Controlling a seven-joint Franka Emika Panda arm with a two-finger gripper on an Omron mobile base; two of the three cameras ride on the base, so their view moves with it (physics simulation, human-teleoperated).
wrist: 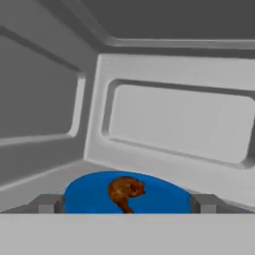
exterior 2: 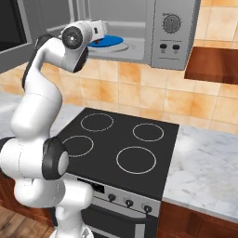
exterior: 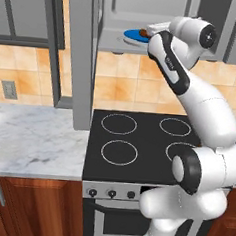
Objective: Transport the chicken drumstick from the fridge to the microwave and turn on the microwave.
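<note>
Nearest, the black stovetop (exterior: 143, 142) lies under the raised arm, which reaches up because the microwave (exterior 2: 173, 32) hangs above it with its door (exterior: 80, 57) swung open. The gripper (wrist: 127, 208) sits at the opening with jaws spread wide and pinching nothing. Beyond them the chicken drumstick (wrist: 125, 192) lies free on the blue round plate (wrist: 164, 196) inside, apparently set down for heating.

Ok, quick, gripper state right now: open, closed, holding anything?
Gripper: open, holding nothing. The chicken drumstick lies between the spread jaws on the blue plate inside the microwave.
</note>
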